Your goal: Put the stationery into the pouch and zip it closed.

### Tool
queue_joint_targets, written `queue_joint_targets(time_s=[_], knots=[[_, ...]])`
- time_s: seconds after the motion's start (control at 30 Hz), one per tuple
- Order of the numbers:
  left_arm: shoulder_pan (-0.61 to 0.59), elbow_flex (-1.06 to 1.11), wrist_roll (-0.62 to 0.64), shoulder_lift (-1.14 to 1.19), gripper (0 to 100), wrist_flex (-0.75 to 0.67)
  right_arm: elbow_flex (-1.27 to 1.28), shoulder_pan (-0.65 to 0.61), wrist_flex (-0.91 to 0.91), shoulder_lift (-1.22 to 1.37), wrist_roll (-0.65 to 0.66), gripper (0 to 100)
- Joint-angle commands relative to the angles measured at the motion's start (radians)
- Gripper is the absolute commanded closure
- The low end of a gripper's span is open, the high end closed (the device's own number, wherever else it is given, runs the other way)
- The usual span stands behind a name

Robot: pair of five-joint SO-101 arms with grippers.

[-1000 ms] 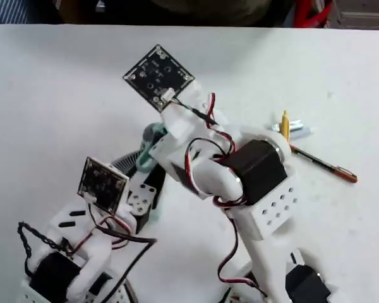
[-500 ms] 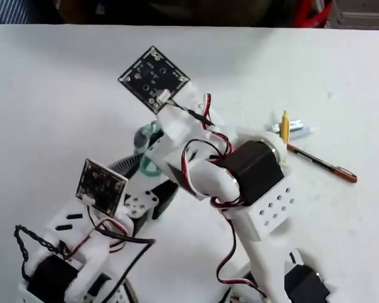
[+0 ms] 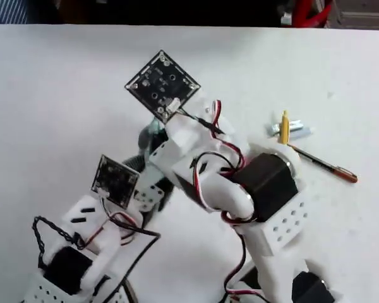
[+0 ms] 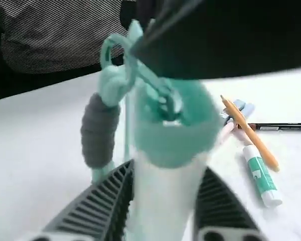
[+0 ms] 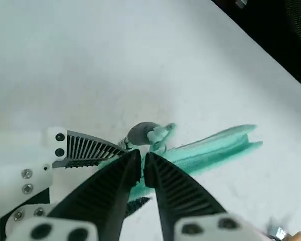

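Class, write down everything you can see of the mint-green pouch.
The pouch is long, slim and mint green, of soft-looking fabric, with its far end lying on the white table. From the near end hang a cord loop and a grey charm. The left end effector grips that end between its ribbed jaws, and the right end effector pinches by the zip there. Whether it is zipped cannot be told.

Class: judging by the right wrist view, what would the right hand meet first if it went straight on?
The right hand would meet the teal pouch first, seemingly almost at once, though depth is unclear.
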Motion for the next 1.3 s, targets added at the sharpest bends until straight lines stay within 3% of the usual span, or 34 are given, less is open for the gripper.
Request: queue_joint_targets(time_s=[0.0,0.13,0.33,0.67,1.17,1.27], knots=[[0.021,-0.003,-0.009,-0.002,98,-0.029,0.002,0.001,-0.019,-0.024,0.002,97.4],[0.016,-0.003,-0.009,-0.002,95,-0.029,-0.003,0.002,-0.016,-0.033,-0.002,95.7],[0.015,0.002,-0.009,-0.002,96,-0.043,0.003,0.002,-0.010,-0.024,-0.009,78.2],[0.015,0.002,-0.009,-0.002,98,-0.051,0.005,-0.004,-0.070,-0.021,-0.129,79.3],[0.015,0.002,-0.009,-0.002,98,-0.048,-0.003,0.001,-0.031,0.119,-0.199,80.0],[0.015,0.002,-0.009,-0.002,98,-0.048,0.003,-0.002,-0.035,0.134,-0.199,84.8]])
